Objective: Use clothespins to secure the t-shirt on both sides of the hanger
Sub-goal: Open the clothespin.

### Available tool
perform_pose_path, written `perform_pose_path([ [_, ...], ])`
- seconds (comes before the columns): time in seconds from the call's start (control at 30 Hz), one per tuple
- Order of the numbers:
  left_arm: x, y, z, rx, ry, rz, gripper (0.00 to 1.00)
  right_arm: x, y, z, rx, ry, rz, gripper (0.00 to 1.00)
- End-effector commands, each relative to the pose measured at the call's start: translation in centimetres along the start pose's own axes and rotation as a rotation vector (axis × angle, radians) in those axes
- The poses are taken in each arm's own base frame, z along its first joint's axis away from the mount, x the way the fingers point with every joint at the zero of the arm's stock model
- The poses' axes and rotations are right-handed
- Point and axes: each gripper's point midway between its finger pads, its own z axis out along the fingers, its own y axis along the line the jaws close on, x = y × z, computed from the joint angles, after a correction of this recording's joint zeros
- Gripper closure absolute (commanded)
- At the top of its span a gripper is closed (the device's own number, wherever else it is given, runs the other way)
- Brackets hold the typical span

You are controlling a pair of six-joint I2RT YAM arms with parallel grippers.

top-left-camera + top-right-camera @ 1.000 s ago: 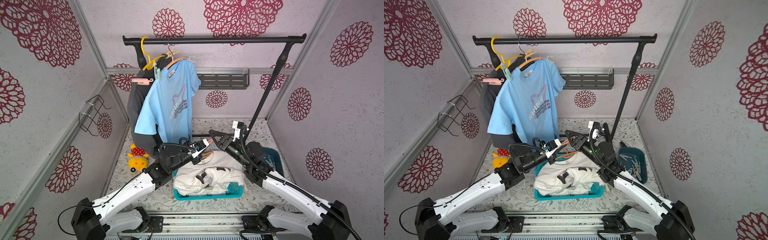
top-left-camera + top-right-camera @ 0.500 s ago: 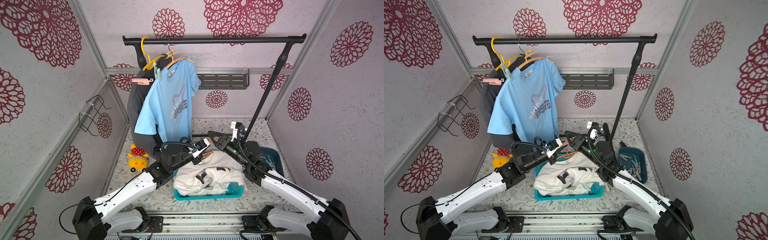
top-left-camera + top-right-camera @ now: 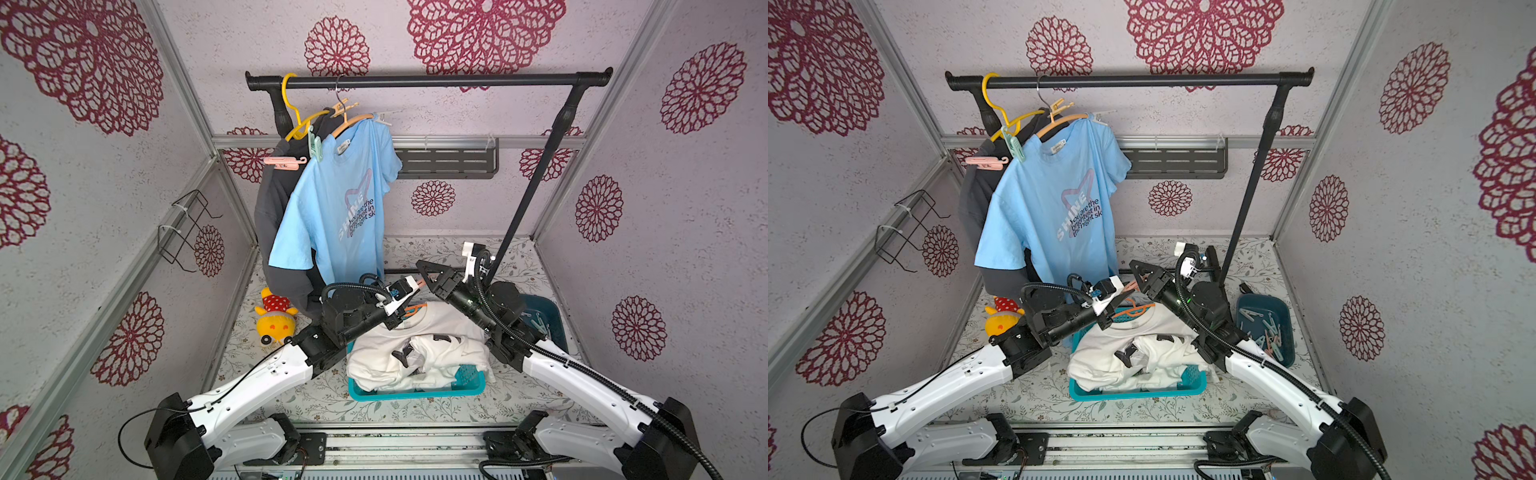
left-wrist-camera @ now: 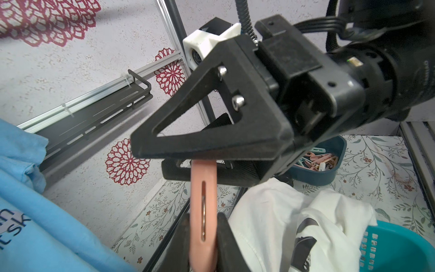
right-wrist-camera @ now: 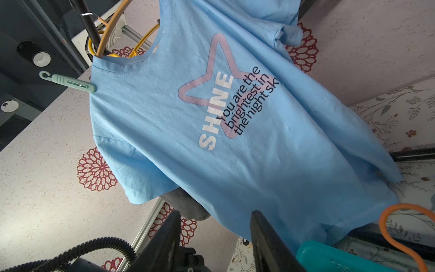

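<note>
Nearest you, a teal basket (image 3: 415,392) sits on the table with a white t-shirt (image 3: 440,349) heaped in it. An orange hanger (image 3: 415,308) lies at its far edge.

Above that far edge your two grippers meet.
- Left gripper (image 4: 203,220): clenched on a pink clothespin (image 4: 203,188), held by one end, with the other end pointing at the right gripper.
- Right gripper (image 5: 214,215): jaws apart. In the left wrist view they sit on either side of the pin's free end. You cannot tell from that view whether they touch it. The right wrist view shows nothing between the tips.

On your right, beside the basket, is a dark blue bin (image 3: 1287,328) holding loose clothespins (image 3: 1268,334), pink and mint.

Farther back and left of centre, a blue t-shirt (image 3: 340,208) hangs on a wooden hanger (image 3: 353,120) from the black rail (image 3: 436,81). A mint clothespin (image 3: 316,146) is clipped at the shoulder on your left.

Behind the blue shirt hangs a dark garment (image 3: 270,216) on a yellow hanger (image 3: 300,128).
</note>
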Motion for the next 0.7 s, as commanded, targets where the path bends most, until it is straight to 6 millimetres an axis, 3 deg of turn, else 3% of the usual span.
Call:
perform_pose_path([
  [0.0, -0.29, 0.58, 0.40, -0.031, -0.010, -0.011, 1.00, -1.27, 2.99, -0.10, -0.085, -0.034, -0.022, 0.49],
  [0.23, -0.44, 0.50, 0.96, -0.027, -0.030, -0.057, 1.00, -1.53, 3.23, -0.16, -0.090, -0.044, -0.028, 0.50],
  [0.67, 0.37, 0.16, 1.31, -0.016, -0.007, -0.072, 1.00, -1.72, 2.75, -0.49, -0.070, -0.063, -0.039, 0.66],
])
